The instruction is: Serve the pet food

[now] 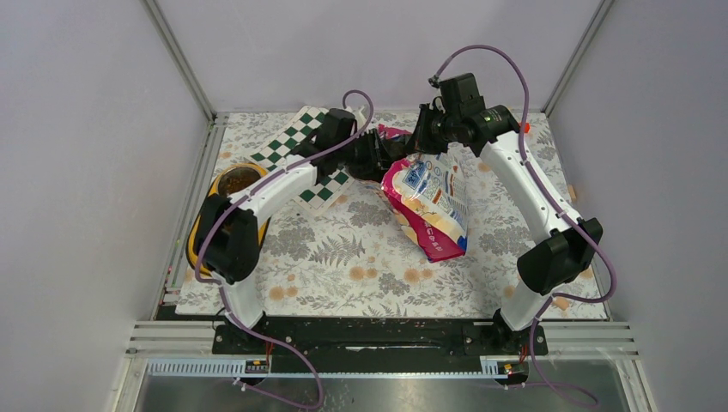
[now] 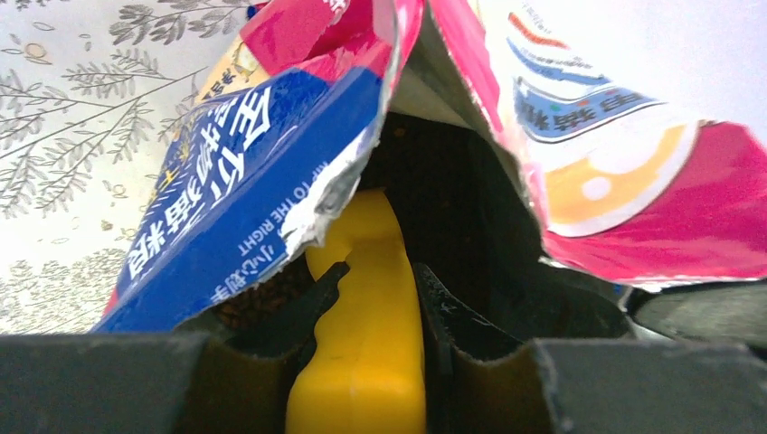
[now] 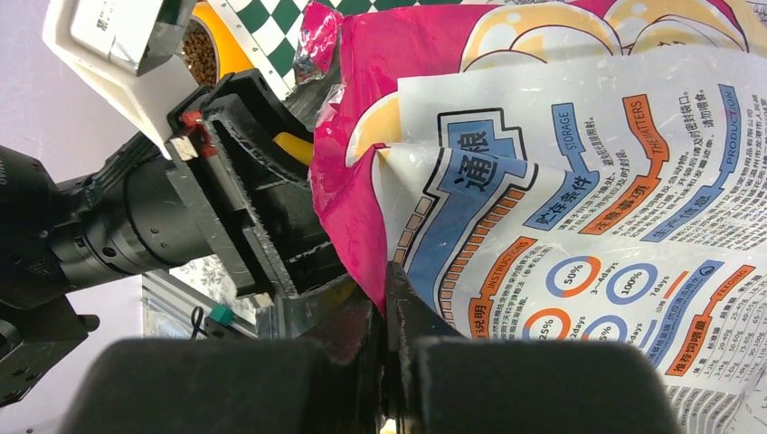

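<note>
The pink-and-blue pet food bag (image 1: 429, 202) lies in the middle of the table with its torn mouth lifted toward the back. My right gripper (image 3: 389, 280) is shut on the pink edge of the bag (image 3: 561, 181) at that mouth. My left gripper (image 2: 380, 271) is shut on the yellow-orange handle of a scoop (image 2: 366, 307), which reaches into the open bag (image 2: 271, 172). Dark-brown kibble (image 2: 258, 303) shows inside, just under the torn foil rim. The scoop's bowl is hidden in the dark interior. From above, the left gripper (image 1: 378, 159) and right gripper (image 1: 422, 137) meet at the bag's mouth.
A yellow feeder (image 1: 236, 180) with kibble in one bowl sits at the left edge of the floral tablecloth, partly under the left arm. A green-and-white checkered mat (image 1: 292, 142) lies at the back left. White walls and metal rails enclose the table.
</note>
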Controlling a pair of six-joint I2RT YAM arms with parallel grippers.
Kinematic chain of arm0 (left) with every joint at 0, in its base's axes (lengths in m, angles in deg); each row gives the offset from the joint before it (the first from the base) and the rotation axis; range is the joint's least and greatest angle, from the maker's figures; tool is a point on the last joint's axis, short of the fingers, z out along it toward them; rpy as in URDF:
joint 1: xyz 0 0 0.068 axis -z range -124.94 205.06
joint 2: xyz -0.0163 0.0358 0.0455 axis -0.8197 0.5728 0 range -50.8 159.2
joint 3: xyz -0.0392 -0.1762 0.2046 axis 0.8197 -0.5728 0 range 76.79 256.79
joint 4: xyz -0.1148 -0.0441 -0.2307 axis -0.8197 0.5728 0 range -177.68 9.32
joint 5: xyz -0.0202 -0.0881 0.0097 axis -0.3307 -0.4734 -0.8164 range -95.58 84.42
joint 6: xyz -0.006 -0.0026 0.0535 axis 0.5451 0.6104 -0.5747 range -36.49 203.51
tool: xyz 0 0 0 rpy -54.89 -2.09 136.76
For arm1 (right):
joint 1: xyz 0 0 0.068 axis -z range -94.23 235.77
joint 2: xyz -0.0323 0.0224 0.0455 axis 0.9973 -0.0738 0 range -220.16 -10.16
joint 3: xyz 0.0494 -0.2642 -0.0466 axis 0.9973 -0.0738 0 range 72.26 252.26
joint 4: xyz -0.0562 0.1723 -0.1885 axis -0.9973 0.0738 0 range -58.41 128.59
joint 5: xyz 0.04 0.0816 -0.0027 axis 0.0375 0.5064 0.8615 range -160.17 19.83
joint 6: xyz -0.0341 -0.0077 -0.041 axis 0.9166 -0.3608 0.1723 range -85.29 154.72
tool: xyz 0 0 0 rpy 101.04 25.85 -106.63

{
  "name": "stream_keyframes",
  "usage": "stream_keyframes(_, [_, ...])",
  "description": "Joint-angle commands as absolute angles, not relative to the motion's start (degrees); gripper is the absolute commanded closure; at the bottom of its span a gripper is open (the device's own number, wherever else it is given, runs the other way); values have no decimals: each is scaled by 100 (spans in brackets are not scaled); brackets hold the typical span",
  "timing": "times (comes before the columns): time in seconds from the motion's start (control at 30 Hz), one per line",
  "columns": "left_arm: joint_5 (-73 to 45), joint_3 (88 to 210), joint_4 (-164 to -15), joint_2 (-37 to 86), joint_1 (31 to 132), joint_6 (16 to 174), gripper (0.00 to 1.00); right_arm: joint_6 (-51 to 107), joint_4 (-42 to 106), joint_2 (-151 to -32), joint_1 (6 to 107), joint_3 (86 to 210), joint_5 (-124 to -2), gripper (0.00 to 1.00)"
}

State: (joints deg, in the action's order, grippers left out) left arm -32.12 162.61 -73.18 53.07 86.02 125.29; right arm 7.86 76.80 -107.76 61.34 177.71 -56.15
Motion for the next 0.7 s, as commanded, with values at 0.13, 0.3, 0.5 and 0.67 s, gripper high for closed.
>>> stream_keyframes(0.13, [-4630, 15438, -9508, 4383, 8001, 14397, 100, 507, 7230, -10477, 6230, 17816, -5403, 100])
stream_keyframes(0.3, [-4915, 15124, -10013, 4062, 7694, 14802, 100, 438, 7233, -10342, 6405, 17851, -5307, 100])
stream_keyframes(0.5, [-5095, 14796, -10275, 3693, 7276, 15101, 100, 363, 7220, -10160, 6608, 17845, -5189, 100])
stream_keyframes(0.67, [-5320, 14515, -10727, 3462, 6961, 15489, 100, 326, 7219, -10039, 6749, 17817, -5151, 100])
